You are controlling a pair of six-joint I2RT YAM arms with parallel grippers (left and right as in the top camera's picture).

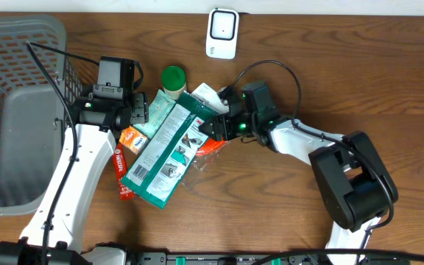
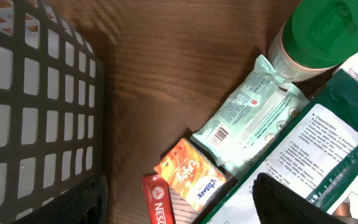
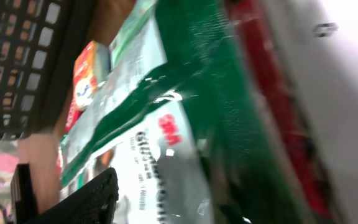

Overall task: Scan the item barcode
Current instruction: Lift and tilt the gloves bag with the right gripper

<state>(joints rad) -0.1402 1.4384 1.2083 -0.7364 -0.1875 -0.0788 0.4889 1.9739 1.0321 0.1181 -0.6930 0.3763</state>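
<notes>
- Item: green glove pack (image 1: 166,151), lying flat and slanted mid-worktop (image 1: 344,66) on top of a small pile. Its upper right corner sits at the right gripper (image 1: 210,126).
- Handling, my read: light, flat, floppy film pouch with a glossy skin. It will likely sag and twist if held by one corner and may slip under hard pads. Not fragile.
- Where to hold: pinch the sealed top edge, across the thin section, so the printed face hangs free toward the white scanner (image 1: 223,33).
- Right gripper: the right wrist view is smeared and only one finger (image 3: 73,202) shows, below the pack. Can't tell if it is clamped on the edge or just around it.
- Left gripper (image 1: 140,110): jaws apart, holding nothing, at the wipes pack (image 1: 155,110) on the pile's left side.
- Hidden: the glove pack covers at most a small part of the red stick pack (image 1: 121,168), part of the orange packet (image 1: 132,138), and something red-orange under its right edge that I can't ID.
- Barcode: one is plain on the wipes pack in the left wrist view. On the glove pack there is possibly one in the white patch at the lower-left end, too small to confirm.
- Green-lidded jar (image 1: 173,77) is just beside the pile's top. Basket (image 1: 20,44) at left is cut off by the frame.
</notes>
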